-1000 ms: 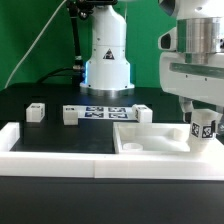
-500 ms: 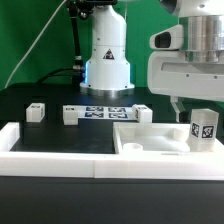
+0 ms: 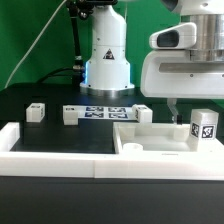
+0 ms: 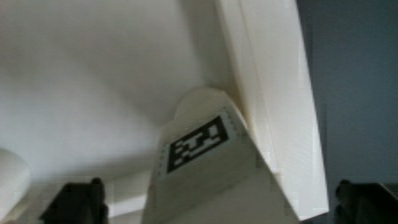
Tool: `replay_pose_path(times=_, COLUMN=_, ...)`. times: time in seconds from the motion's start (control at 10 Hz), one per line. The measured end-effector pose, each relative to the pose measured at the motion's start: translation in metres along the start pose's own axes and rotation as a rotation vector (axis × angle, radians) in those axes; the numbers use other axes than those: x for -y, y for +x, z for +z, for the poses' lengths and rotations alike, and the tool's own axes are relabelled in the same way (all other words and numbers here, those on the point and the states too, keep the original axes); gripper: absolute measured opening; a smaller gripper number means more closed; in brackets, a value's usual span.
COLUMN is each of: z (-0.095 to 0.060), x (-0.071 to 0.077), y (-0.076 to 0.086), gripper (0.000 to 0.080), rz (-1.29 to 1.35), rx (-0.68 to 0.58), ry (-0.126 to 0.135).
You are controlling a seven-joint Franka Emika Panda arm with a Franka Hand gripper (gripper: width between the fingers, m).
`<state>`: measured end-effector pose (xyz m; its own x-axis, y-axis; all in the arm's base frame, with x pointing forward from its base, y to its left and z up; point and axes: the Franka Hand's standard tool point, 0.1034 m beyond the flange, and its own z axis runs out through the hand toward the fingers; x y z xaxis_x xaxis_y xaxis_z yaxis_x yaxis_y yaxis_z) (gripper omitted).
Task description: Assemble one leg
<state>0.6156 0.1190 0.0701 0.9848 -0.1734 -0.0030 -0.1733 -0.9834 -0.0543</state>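
The leg [image 3: 204,127], a small white block with a black-and-white tag facing the camera, stands upright in the near right corner of the large white square tray-like part [image 3: 150,148]. My gripper [image 3: 188,108] hangs just above the leg, open and empty, and touches nothing. In the wrist view the leg [image 4: 214,150] rises between my two dark fingertips [image 4: 75,200], which stand wide apart on either side of it, against the tray's white wall [image 4: 267,60]. My gripper [image 4: 217,205] holds nothing there.
Three more small white legs lie on the black table: one at the exterior view's left [image 3: 36,112], one beside the marker board [image 3: 70,116], one behind the tray [image 3: 143,114]. The marker board [image 3: 105,112] lies before the robot base. A white fence [image 3: 50,140] borders the front.
My gripper has let go of the leg. The leg stays standing in the tray's corner.
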Motion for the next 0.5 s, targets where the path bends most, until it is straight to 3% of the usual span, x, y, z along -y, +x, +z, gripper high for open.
replay_pose_path(times=0.1, z=-0.0004, x=0.0, y=0.0004, gripper=0.0649, rz=-0.092, rx=-0.003, ry=-0.014)
replay_pose_path(times=0.4, z=-0.0003, x=0.0011, y=-0.0004, gripper=0.0641, rz=-0.221, rx=-0.004, ry=-0.022)
replay_pose_path(times=0.5, z=-0.0002, x=-0.001, y=0.0003, gripper=0.0476, rz=-0.272, rx=-0.003, ry=-0.026)
